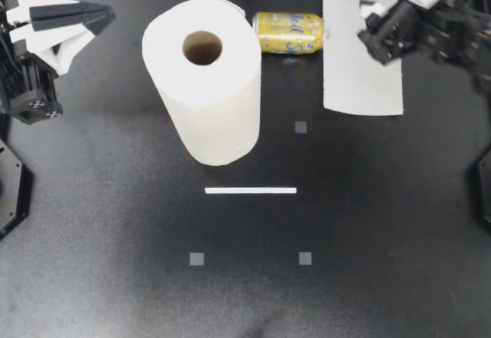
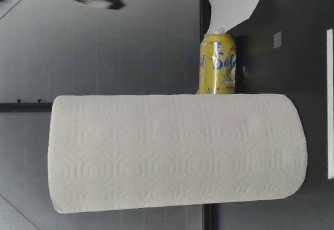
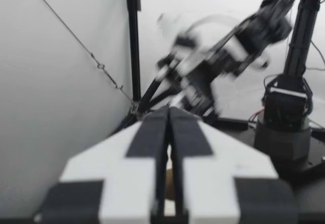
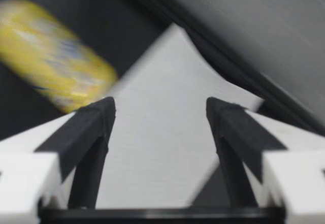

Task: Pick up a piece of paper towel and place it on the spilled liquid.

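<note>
Right jaws hang wide open over the paper towel sheet [image 1: 360, 70], gripping nothing. The sheet lies on the desk [image 1: 368, 223] just beside the tipped yellow can [image 1: 289, 32]. Left jaws are pressed together, empty.

The black table [image 1: 115, 292] is lit softly from above. The paper towel roll [image 1: 203, 85] is brightly lit. The can [image 4: 51, 56] and the right arm [image 3: 218, 64] are seen blurred.

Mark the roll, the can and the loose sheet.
roll [image 1: 205, 85]: top view, end face, beside the core hole.
can [image 1: 288, 32]: top view, middle of its side wall.
sheet [image 1: 347, 66]: top view, bare middle of the paper.
</note>
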Tool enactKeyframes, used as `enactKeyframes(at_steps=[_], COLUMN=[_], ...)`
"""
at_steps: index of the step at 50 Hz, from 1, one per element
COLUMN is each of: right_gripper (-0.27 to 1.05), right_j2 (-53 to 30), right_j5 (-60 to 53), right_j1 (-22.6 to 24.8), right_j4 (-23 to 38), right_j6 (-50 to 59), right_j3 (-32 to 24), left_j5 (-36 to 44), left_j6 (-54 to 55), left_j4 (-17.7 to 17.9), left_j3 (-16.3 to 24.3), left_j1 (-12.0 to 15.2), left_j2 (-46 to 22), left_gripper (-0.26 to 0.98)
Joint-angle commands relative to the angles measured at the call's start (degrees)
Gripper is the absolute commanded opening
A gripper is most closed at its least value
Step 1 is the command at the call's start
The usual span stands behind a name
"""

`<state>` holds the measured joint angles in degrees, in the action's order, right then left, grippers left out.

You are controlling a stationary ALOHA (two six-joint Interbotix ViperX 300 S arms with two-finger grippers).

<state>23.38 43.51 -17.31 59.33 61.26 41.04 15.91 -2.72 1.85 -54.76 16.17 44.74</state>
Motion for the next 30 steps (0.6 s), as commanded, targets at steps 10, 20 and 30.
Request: enactKeyframes(at_steps=[10, 20, 30], right_gripper=[0.59, 0.53, 0.47], right_j2=[11.6, 16.7, 18.7], right_j5=[-6.4, -26.1, -41.7], right_j1=[10.1, 12.1, 12.0], right_j4=[-4.1, -4.3, -4.3], right_j6=[0.2, 1.0, 1.1], right_j3=[-0.5, 1.4, 3.0], left_j5=[-4.5, -10.5, -12.1], left_j6=[0.2, 0.3, 0.5], left_j4=[-0.1, -0.1, 0.1], left_j3=[2.0, 5.4, 7.6], left_j1=[-1.4, -5.1, -7.6], left_j2=[0.1, 0.1, -0.5], left_gripper=[0.08, 0.08, 0.08])
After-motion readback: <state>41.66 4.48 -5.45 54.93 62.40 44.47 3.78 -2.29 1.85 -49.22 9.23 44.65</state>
